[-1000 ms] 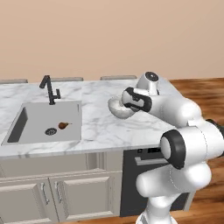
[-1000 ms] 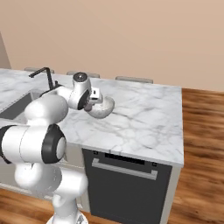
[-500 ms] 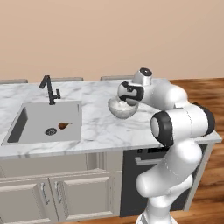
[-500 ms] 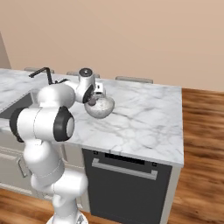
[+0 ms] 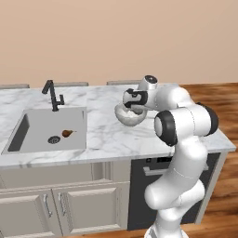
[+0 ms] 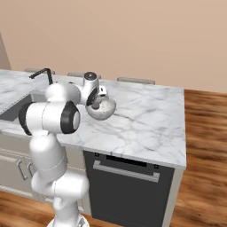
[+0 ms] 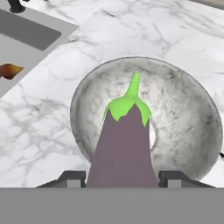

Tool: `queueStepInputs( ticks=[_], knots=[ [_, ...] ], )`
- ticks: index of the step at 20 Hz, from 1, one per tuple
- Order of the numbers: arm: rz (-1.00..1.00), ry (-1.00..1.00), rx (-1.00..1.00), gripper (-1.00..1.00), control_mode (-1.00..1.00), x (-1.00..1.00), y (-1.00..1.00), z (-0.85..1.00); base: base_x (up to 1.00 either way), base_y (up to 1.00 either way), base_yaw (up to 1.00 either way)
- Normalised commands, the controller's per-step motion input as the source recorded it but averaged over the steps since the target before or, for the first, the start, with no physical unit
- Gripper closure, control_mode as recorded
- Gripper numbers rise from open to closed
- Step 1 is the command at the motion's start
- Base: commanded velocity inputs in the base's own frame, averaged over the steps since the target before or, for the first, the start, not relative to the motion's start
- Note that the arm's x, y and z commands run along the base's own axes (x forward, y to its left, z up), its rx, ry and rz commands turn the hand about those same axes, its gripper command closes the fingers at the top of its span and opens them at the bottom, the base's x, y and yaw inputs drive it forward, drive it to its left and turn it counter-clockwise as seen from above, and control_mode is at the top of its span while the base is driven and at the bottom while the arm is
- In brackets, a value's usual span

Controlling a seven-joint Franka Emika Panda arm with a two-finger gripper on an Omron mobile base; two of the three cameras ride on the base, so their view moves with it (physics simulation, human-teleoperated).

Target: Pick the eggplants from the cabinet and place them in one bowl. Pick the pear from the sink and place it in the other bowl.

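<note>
My gripper (image 7: pixel 122 177) is shut on a purple eggplant (image 7: pixel 124 140) with a green cap, its stem pointing away from the hand. It hangs just above a grey speckled bowl (image 7: pixel 188 113) on the marble counter. The left base view shows the gripper (image 5: pixel 132 101) over the bowl (image 5: pixel 129 116), and the right base view shows the same gripper (image 6: pixel 95 101) and bowl (image 6: pixel 101 109). A brown pear (image 5: pixel 68 133) lies on the sink floor, and it also appears as the pear (image 7: pixel 9 70) at the left edge of the hand view.
The sink (image 5: pixel 32 125) with its black faucet (image 5: pixel 53 95) lies left of the bowl. Bare marble counter (image 6: pixel 146 119) stretches to the right, ending at an edge above a dark dishwasher (image 6: pixel 128 186).
The arm's elbow and forearm have risen and moved closer to the bowl. The gripper stayed over the bowl, still shut on the eggplant.
</note>
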Motion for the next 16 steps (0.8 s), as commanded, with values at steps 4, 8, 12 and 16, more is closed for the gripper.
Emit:
queueStepInputs(
  ticks=[4, 8, 12, 16],
  knots=[
    [0.12, 0.00, -0.08, 1.00, -1.00, 0.31, -0.01, -0.36, 0.00, 0.00, 0.00],
    [0.10, 0.00, -0.02, 1.00, -1.00, 0.36, -0.02, -0.29, 0.00, 0.00, 0.00],
    [0.10, 0.00, -0.02, 1.00, -1.00, 0.33, -0.02, -0.28, 0.00, 0.00, 0.00],
    [0.09, 0.00, -0.04, 1.00, -1.00, 0.31, -0.04, -0.26, 0.00, 0.00, 0.00]
  ],
)
